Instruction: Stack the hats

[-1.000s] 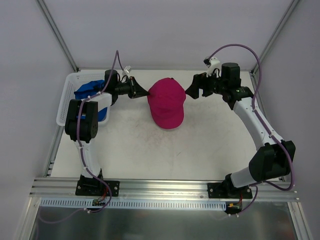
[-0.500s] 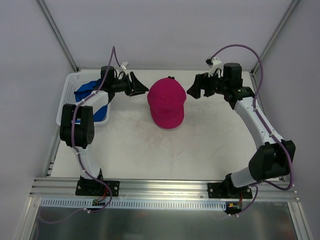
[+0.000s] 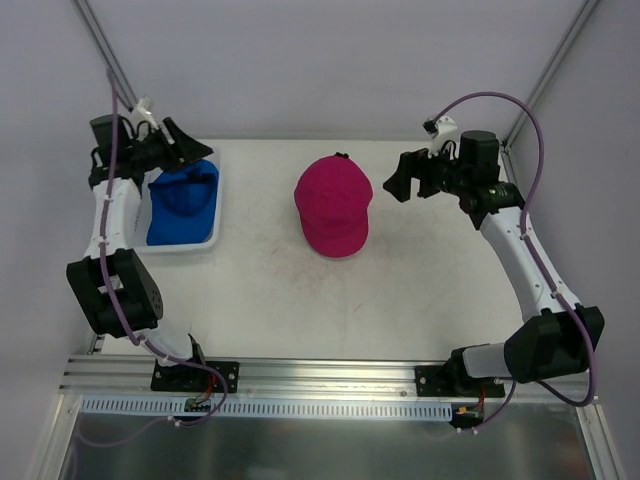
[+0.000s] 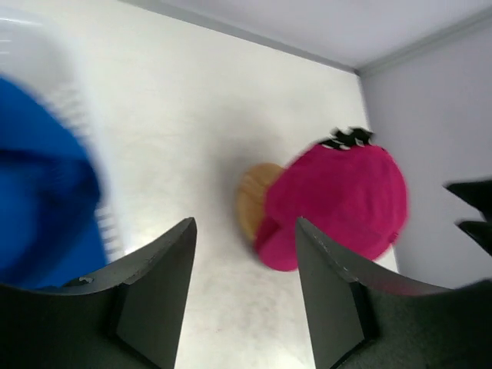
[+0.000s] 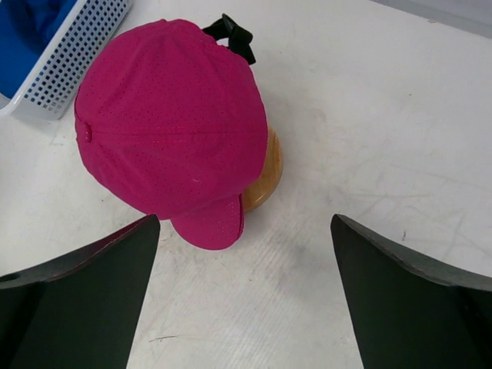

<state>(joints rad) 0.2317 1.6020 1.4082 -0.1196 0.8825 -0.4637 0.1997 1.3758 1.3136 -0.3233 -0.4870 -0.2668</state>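
White tabletop (image 3: 400, 290) inside a pale-walled cell, both arm bases on the rail at the near edge. Mid-table we see one pink hat (image 3: 334, 205) sitting on the wooden disc (image 5: 265, 173), brim toward the near edge and black strap at the back; it looks settled and nothing touches it. Right gripper (image 3: 395, 183) hangs just beside the hat's right side, apart from it, with its fingers spread wide and empty in its wrist view. Further left, the white basket (image 3: 180, 246) holds a blue hat (image 3: 183, 200), crown up and filling most of it. Left gripper (image 3: 195, 150) hovers over the basket's far end, its fingers parted at medium width with nothing between them; its wrist view is blurred. We judge the pink hat is the base of the stack and the step in hand is fetching the blue one. The next move calls for the left arm to drop onto the blue fabric, pinch crown or brim, lift it clear of the basket wall, then carry it right and seat it over the pink crown with the brims lined up. Soft fabric may fold or snag on the slats.
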